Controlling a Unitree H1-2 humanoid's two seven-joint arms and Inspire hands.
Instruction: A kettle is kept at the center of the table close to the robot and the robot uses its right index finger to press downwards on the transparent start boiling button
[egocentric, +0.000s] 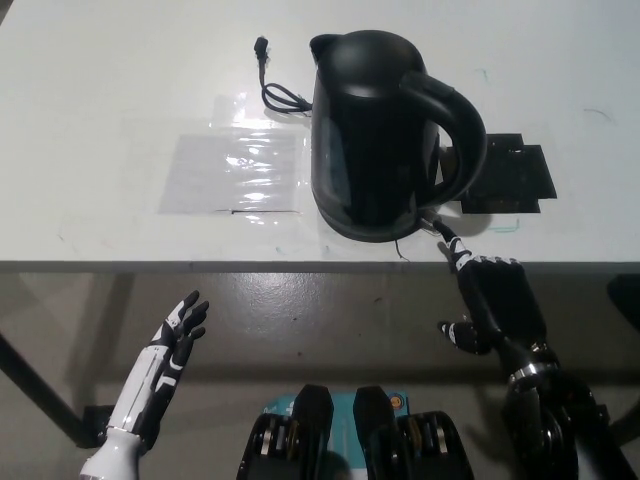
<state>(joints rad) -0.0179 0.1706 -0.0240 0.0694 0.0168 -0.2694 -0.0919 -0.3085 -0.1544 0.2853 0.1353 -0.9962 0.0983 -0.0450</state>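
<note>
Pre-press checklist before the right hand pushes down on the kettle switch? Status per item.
1. Kettle upright near the table's front edge: ok.
2. Right hand has one finger extended, the others curled: ok.
3. Fingertip at the handle's base, where the switch should be: ok.
4. Fingertip actually touching the switch: cannot tell, the transparent button is not distinguishable against the black base.
5. Left hand resting open below the table edge, clear of the kettle: ok.
6. Cord lies behind the kettle, out of the finger's path: ok.
</note>
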